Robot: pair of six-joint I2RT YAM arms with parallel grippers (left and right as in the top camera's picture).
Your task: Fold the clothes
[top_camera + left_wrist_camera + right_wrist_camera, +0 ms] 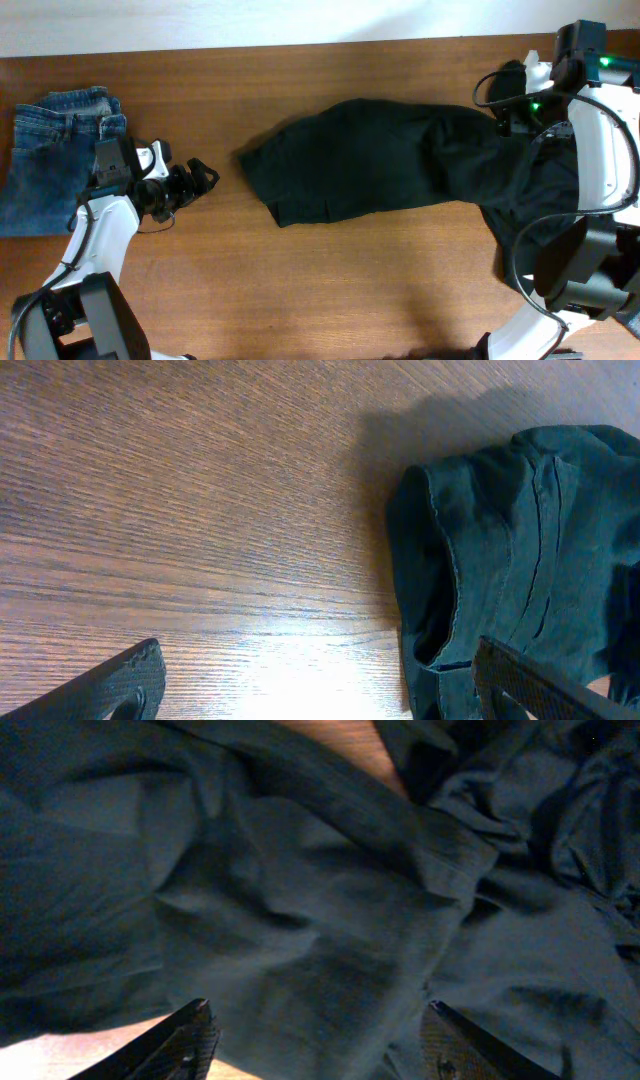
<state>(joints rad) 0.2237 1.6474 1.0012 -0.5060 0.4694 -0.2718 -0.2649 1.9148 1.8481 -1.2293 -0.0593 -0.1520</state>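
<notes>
A black garment lies spread across the middle of the table, running right into a heap of black fabric under the right arm. Folded blue jeans lie at the far left. My left gripper is open and empty between the jeans and the black garment; the left wrist view shows the garment's hem just ahead of its fingers. My right gripper is open, hovering over the dark fabric; in the overhead view it is near the back right.
The wooden table has bare wood along the front and between the jeans and the garment. The right arm's base stands at the front right, the left arm's base at the front left.
</notes>
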